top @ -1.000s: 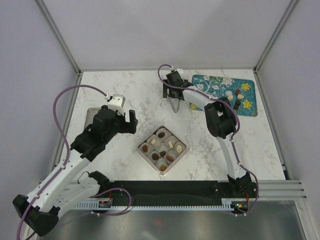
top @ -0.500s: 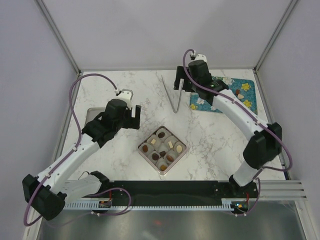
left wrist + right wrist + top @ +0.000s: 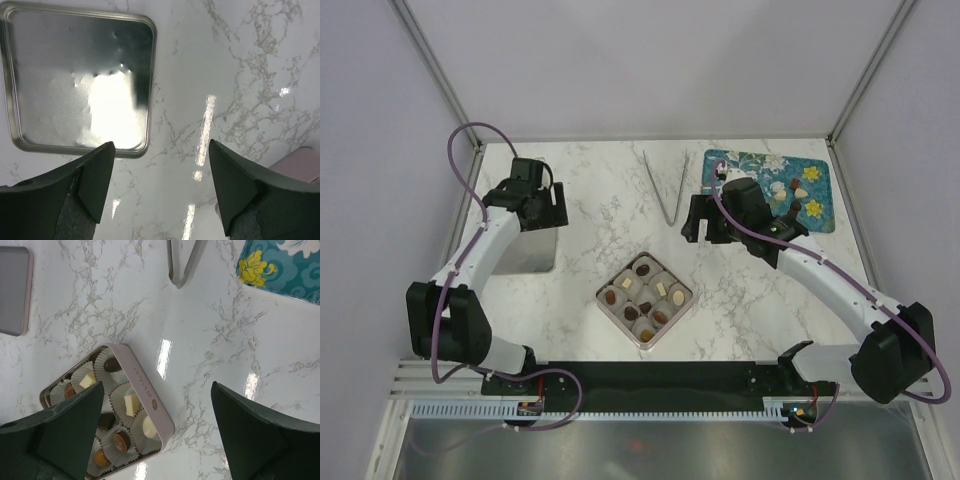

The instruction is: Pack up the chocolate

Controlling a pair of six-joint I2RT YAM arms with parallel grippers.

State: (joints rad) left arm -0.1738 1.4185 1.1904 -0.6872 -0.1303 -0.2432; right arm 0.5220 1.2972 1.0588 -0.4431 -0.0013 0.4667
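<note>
An open pale pink tin (image 3: 603,287) at mid table holds chocolates (image 3: 643,268) in paper cups; in the right wrist view the tin's rim (image 3: 150,397) and a white chocolate (image 3: 149,426) show. More chocolates (image 3: 794,186) lie on a teal flowered mat (image 3: 750,163) at the back right. My right gripper (image 3: 705,222) is open and empty, above the marble between the tin and the mat (image 3: 157,385). My left gripper (image 3: 533,205) is open and empty at the near edge of a silver lid (image 3: 75,75), over bare marble (image 3: 160,145).
Metal tongs (image 3: 668,190) lie on the marble at the back centre, also in the right wrist view (image 3: 182,262). The silver lid (image 3: 525,250) lies at the left. A pink corner (image 3: 300,165) shows at the right edge of the left wrist view.
My right gripper left the tongs lying on the table, swung to the mat, then came forward. My left gripper moved a little back and left beside the silver lid.
</note>
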